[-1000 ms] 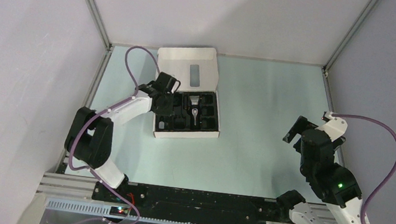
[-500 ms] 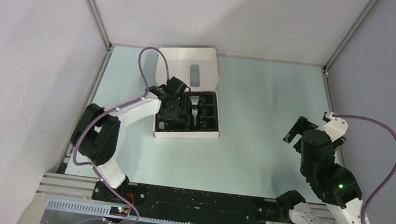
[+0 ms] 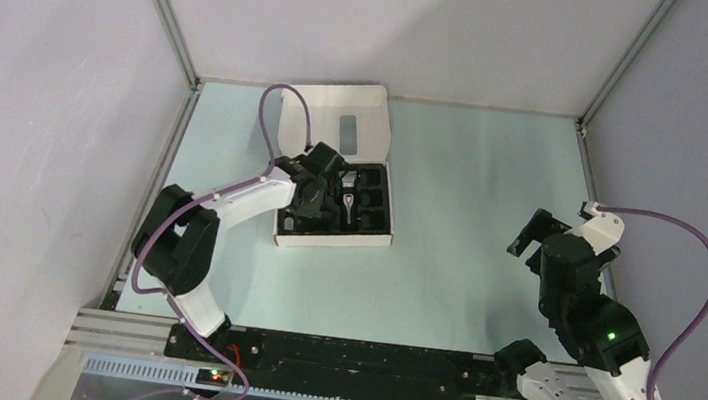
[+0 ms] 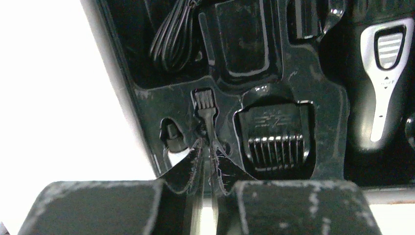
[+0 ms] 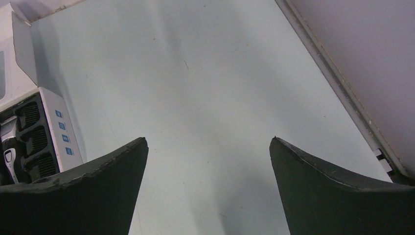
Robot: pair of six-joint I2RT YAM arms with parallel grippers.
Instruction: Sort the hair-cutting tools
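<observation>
Surface: pale green table [image 3: 468, 223]; open white box [image 3: 339, 123] just left of its centre
Left gripper [image 4: 208, 169]: narrow, shut above the handle of the thin black brush [image 4: 204, 100]; brush lies in the black tray [image 4: 313, 73]
Other recesses: coiled cord [image 4: 173, 39]; comb attachment [image 4: 274, 147]; clipper [image 4: 386, 88]
Right gripper [image 5: 208, 161]: spread wide, well apart from the box

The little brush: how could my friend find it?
Look at the black tray in the white box. The brush lies in a slot beside the ridged comb, near the coiled cord. It is the thinnest thing, a stick with tiny bristles.
</observation>
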